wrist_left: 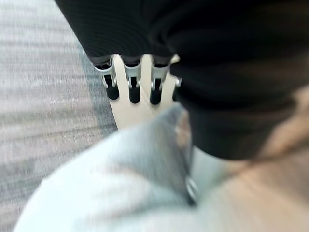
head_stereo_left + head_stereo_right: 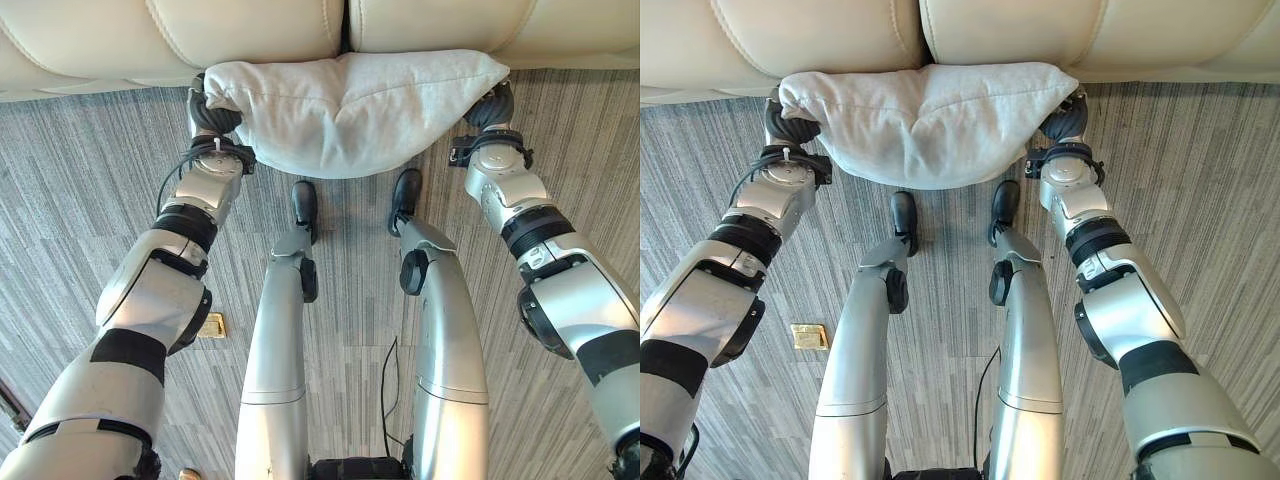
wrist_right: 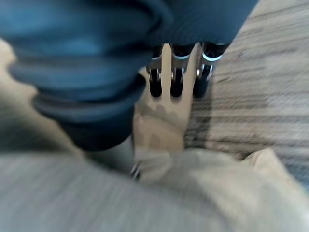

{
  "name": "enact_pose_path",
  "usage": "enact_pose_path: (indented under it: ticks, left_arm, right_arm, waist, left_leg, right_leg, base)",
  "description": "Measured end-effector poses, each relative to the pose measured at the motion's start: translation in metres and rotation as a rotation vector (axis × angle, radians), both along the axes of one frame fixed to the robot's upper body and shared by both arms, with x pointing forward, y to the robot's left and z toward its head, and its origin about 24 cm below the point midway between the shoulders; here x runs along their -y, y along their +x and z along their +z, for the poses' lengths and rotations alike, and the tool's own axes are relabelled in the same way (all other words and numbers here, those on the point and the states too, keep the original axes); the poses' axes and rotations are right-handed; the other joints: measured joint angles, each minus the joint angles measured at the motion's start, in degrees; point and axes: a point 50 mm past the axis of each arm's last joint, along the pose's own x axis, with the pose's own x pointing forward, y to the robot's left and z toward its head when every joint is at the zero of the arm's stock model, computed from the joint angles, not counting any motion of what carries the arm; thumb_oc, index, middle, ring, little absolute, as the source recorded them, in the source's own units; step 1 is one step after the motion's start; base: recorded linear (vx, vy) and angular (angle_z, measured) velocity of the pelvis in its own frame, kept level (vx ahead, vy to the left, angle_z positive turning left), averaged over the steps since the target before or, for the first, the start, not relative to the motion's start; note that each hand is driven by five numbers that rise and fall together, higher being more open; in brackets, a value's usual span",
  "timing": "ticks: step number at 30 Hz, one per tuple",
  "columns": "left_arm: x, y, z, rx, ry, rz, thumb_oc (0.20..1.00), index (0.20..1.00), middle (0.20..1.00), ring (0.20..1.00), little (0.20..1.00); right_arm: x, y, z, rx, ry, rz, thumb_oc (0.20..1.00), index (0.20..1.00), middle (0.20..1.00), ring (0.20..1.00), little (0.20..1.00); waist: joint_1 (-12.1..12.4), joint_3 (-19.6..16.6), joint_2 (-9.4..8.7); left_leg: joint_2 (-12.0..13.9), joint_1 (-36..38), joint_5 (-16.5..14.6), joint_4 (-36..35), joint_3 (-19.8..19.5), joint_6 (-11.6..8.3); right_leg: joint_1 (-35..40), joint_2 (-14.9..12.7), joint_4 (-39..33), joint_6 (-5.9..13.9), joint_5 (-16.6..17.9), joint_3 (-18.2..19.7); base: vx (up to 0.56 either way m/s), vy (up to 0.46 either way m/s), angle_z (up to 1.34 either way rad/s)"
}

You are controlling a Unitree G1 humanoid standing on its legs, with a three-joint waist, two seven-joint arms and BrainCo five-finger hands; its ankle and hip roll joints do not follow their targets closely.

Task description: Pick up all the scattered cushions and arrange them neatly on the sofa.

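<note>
Sagging in the middle, the pale grey cushion [image 2: 350,110] hung between the two hands at the front edge of the cream sofa [image 2: 250,35], above the grey striped carpet [image 2: 80,200]. The left hand [image 2: 212,108] met its left end and the right hand [image 2: 492,105] its right end. Neither hand's fingers were curled round the fabric; both wrist views showed straight fingertips [image 1: 133,89] beyond the cloth.

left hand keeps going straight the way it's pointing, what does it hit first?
Most likely the front of the sofa: the left hand, at the cushion's end, points toward it. Depth is unclear.
</note>
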Motion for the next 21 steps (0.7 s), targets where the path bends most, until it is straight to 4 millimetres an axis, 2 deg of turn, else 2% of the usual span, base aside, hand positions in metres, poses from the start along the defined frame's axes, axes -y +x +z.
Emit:
enact_pose_path:
  ticks: [3,4,7,10,11,12,13,16,17,20,21]
  left_arm:
    - [0.025,0.002,-0.011,-0.018,-0.154,-0.082,0.200,0.200,0.200,0.200,0.200]
    - [0.034,0.002,-0.019,-0.027,-0.212,-0.109,0.200,0.200,0.200,0.200,0.200]
    - [0.047,0.000,-0.038,-0.071,-0.301,-0.142,0.200,0.200,0.200,0.200,0.200]
    - [0.057,-0.006,-0.076,-0.162,-0.372,-0.165,0.200,0.200,0.200,0.200,0.200]
    - [0.060,-0.009,-0.082,-0.173,-0.380,-0.175,0.200,0.200,0.200,0.200,0.200]
    - [0.064,-0.015,-0.094,-0.185,-0.415,-0.199,0.200,0.200,0.200,0.200,0.200]
    - [0.067,-0.020,-0.110,-0.215,-0.433,-0.202,0.200,0.200,0.200,0.200,0.200]
    - [0.067,-0.033,-0.127,-0.226,-0.507,-0.226,0.200,0.200,0.200,0.200,0.200]
    - [0.065,-0.044,-0.143,-0.240,-0.550,-0.229,0.200,0.200,0.200,0.200,0.200]
    - [0.049,-0.062,-0.161,-0.239,-0.602,-0.204,0.200,0.200,0.200,0.200,0.200]
    - [0.043,-0.075,-0.169,-0.231,-0.625,-0.207,0.200,0.200,0.200,0.200,0.200]
  right_arm:
    - [-0.013,0.001,-0.006,-0.011,0.059,0.026,0.200,0.200,0.200,0.200,0.200]
    - [-0.016,0.001,-0.010,-0.021,0.102,0.033,0.200,0.200,0.200,0.200,0.200]
    - [-0.014,0.001,-0.022,-0.040,0.180,0.016,0.200,0.200,0.200,0.200,0.200]
    - [-0.008,-0.002,-0.048,-0.076,0.280,-0.007,0.200,0.200,0.200,0.200,0.200]
    - [-0.007,-0.003,-0.054,-0.081,0.286,-0.008,0.200,0.200,0.200,0.200,0.200]
    - [-0.005,-0.008,-0.066,-0.082,0.339,-0.002,0.200,0.200,0.200,0.200,0.200]
    - [-0.001,-0.012,-0.082,-0.104,0.345,-0.012,0.200,0.200,0.200,0.200,0.200]
    - [0.001,-0.025,-0.104,-0.108,0.396,0.007,0.200,0.200,0.200,0.200,0.200]
    - [0.001,-0.036,-0.125,-0.126,0.427,0.011,0.200,0.200,0.200,0.200,0.200]
    - [0.001,-0.059,-0.159,-0.179,0.455,0.043,0.200,0.200,0.200,0.200,0.200]
    - [-0.001,-0.072,-0.174,-0.206,0.469,0.064,0.200,0.200,0.200,0.200,0.200]
  waist:
    - [-0.48,0.00,-0.03]
    - [-0.98,-0.07,-0.23]
    - [-1.42,-0.10,-0.31]
    - [-3.18,-0.47,-1.55]
    - [-3.34,-0.57,-1.75]
    - [-3.51,-0.55,-1.94]
    - [-3.53,-1.18,-2.31]
    - [-3.60,-1.37,-2.78]
    - [-3.19,-1.91,-3.00]
    - [-2.76,-2.29,-3.02]
    - [-2.59,-2.26,-3.24]
  left_leg:
    - [-0.25,1.27,0.39,-1.98,0.49,0.29]
    - [-0.36,2.50,1.19,-3.44,1.24,0.92]
    - [-0.68,5.68,2.14,-6.70,2.41,1.64]
    - [-1.23,13.36,4.64,-13.73,4.49,2.23]
    - [-1.28,14.97,4.67,-14.70,4.71,2.27]
    - [-1.42,18.64,5.17,-17.20,5.02,2.73]
    - [-1.47,21.58,5.68,-18.58,5.22,3.16]
    - [-1.50,28.29,5.97,-22.12,5.38,3.13]
    - [-1.41,32.62,5.97,-24.19,5.09,2.99]
    - [-0.99,42.55,5.87,-27.77,4.41,2.43]
    - [-0.83,47.15,6.13,-29.51,4.41,2.08]
  right_leg:
    - [1.73,0.18,-3.35,1.23,1.33,0.72]
    - [2.88,0.16,-4.99,1.66,2.37,1.34]
    - [6.13,0.15,-9.20,2.69,3.73,2.06]
    - [13.84,0.14,-17.85,3.68,7.62,3.11]
    - [15.49,0.10,-19.10,3.92,8.06,3.17]
    - [19.39,0.11,-22.40,3.51,9.51,3.09]
    - [22.19,0.16,-23.96,3.89,10.85,3.09]
    - [28.46,0.24,-26.54,3.85,11.33,2.84]
    - [32.67,0.66,-28.69,3.83,11.31,2.67]
    - [42.70,1.06,-32.08,3.64,11.25,1.67]
    - [47.19,1.17,-33.85,3.38,11.62,1.34]
  base:
    - [-0.03,0.010,-0.07]
    - [-0.04,0.024,-0.03]
    - [-0.06,0.018,-0.10]
    - [-0.07,0.013,-0.17]
    - [-0.07,0.003,-0.17]
    - [-0.04,-0.012,-0.17]
    - [-0.05,-0.009,-0.14]
    - [-0.01,-0.004,-0.08]
    - [0.02,0.002,-0.12]
    - [0.07,0.006,-0.05]
    - [0.09,0.027,-0.10]
